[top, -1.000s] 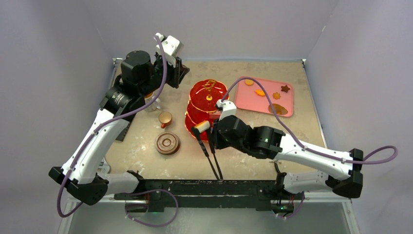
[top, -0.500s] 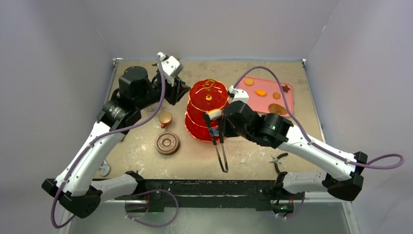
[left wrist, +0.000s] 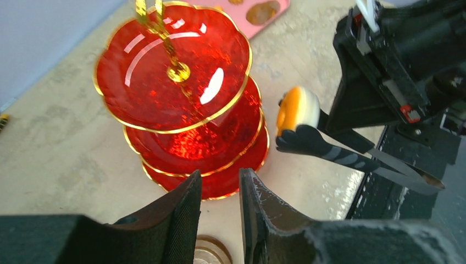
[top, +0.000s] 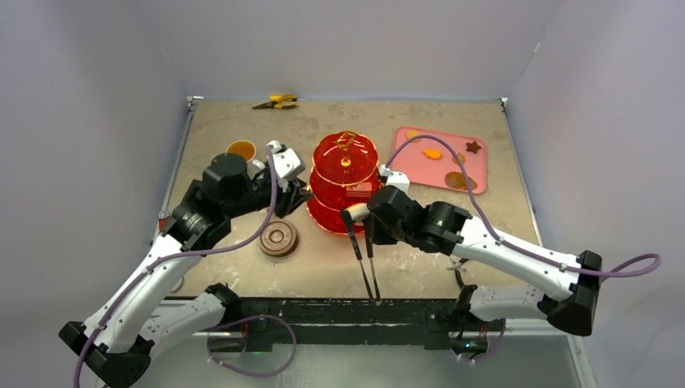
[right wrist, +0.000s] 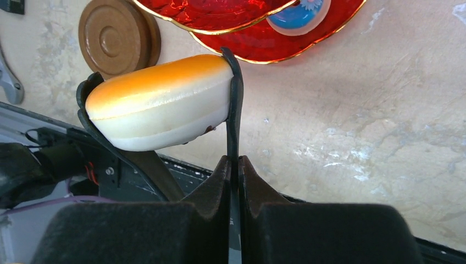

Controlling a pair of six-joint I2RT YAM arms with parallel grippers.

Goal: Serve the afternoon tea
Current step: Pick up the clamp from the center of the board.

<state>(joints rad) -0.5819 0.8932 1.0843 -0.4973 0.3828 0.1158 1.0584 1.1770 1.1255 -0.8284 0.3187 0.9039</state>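
Observation:
The red three-tier stand [top: 343,174] with its gold handle stands mid-table and also shows in the left wrist view [left wrist: 176,71]. My right gripper [top: 367,230] is shut on black tongs [top: 370,275], which pinch an orange-and-white pastry [right wrist: 159,102] just in front of the stand's bottom tier. A blue pastry [right wrist: 297,16] lies on that tier. My left gripper [top: 297,196] is slightly open and empty, close to the stand's left side. The white mug of amber tea [top: 241,149] is at the back left. The brown saucer [top: 278,238] lies front left. The small brown cup is hidden by my left arm.
The pink tray [top: 476,170] at the back right holds several pastries. Yellow-handled pliers [top: 275,102] lie at the back edge. Another pair of pliers [top: 460,267] lies near the right arm's base. A grey metal tool [right wrist: 6,82] lies left of the saucer.
My left arm swung from the back of the table toward the near side, uncovering the mug and pliers. My right gripper kept the tongs and pastry by the stand, shifting and lowering slightly.

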